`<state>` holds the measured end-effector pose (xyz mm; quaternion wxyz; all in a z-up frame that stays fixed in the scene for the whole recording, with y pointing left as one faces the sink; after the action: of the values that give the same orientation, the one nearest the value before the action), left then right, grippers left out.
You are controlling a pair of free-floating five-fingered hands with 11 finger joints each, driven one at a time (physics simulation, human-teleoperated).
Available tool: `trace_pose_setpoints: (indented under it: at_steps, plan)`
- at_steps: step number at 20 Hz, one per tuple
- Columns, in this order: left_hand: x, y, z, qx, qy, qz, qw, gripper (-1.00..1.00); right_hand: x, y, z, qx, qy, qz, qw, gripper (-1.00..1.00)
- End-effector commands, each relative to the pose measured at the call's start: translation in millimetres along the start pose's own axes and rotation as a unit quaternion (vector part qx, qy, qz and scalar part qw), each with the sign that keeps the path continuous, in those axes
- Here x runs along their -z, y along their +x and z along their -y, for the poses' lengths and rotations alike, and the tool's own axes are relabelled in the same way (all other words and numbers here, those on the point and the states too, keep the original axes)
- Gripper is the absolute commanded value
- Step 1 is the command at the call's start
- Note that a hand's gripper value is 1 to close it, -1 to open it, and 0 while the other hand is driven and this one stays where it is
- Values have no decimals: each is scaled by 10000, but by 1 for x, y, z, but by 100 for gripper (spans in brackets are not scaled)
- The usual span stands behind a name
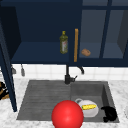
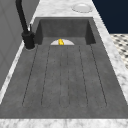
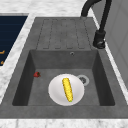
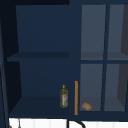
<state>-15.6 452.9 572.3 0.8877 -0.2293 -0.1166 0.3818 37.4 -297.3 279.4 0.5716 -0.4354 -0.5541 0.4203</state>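
Only an unreadable bottle label (image 1: 64, 45)

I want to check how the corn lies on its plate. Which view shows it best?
The right side view: the corn lies lengthwise across the white plate, fully visible. The front view shows it smaller; the left side view shows just its tip.

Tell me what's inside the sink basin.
A white plate with a yellow corn cob lying on it, beside the drain. A small red thing sits by the basin's wall. In the front view a red ball covers part of the basin.
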Motion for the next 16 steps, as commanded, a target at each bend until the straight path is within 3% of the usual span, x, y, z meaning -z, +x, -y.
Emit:
trace_pose_setpoints:
  at_steps: [1, 8, 16]
  plan:
    - [7, -7, -46, -54, -99, 13, 9999, 100, 0, 0, 0, 0, 0, 0, 10000, 0]
    - [-1, 10, -65, 76, -167, -260, 9995, 100, 0, 0, 0, 0, 0, 0, 10000, 0]
    - [-10, 30, -84, 258, -209, -580, 9978, 100, 0, 0, 0, 0, 0, 0, 10000, 0]
